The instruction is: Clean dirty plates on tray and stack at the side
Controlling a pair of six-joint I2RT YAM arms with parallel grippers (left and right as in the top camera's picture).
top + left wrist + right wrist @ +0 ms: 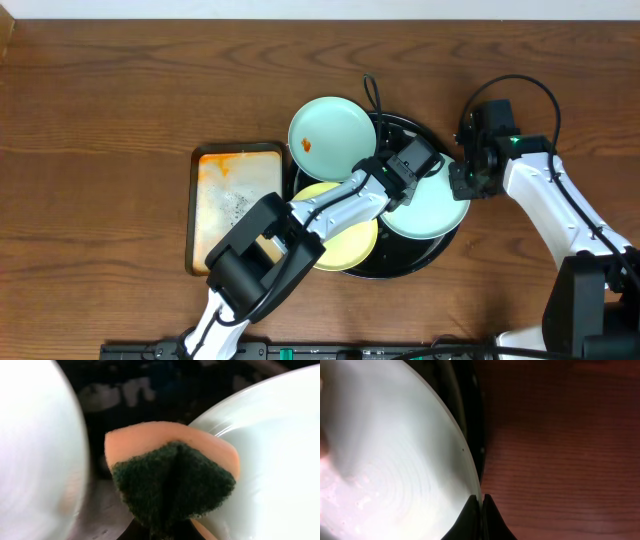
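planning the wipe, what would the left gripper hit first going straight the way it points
Probably the black tray, in the gap between the left mint plate and right mint plate; its sponge borders the latter's rim.

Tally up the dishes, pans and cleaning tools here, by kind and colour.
Mint-blue plates: 2
Yellow plate: 1
Round black tray: 1
Rectangular metal pan: 1
Sponge: 1
Total: 6
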